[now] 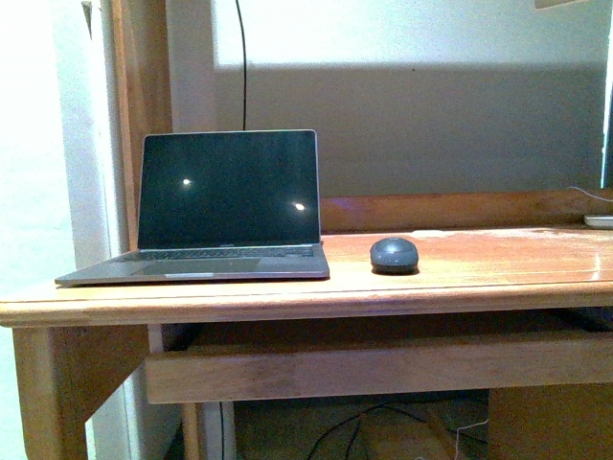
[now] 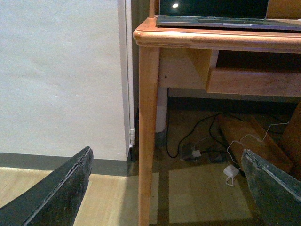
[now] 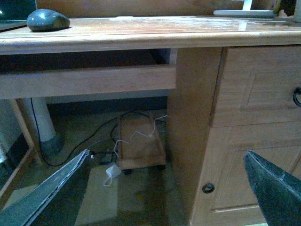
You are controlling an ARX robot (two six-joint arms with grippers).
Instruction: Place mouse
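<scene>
The dark blue-grey mouse (image 1: 395,254) lies on the wooden desk (image 1: 479,283), just right of the open laptop (image 1: 225,206). The right wrist view catches the mouse (image 3: 48,20) on the desktop, well above my gripper. My left gripper (image 2: 164,188) hangs open below desk height, beside the desk's front leg (image 2: 148,136), with nothing between its fingers. My right gripper (image 3: 164,188) is open too, low in front of the desk's cabinet door (image 3: 254,141), empty. Neither arm appears in the front view.
A drawer rail (image 1: 374,374) runs under the desktop. Cables and a white adapter (image 2: 230,171) lie on the floor beneath, next to a small wooden box (image 3: 140,143). A white flat object (image 1: 600,221) sits at the desk's far right. A wall (image 2: 61,75) stands left of the desk.
</scene>
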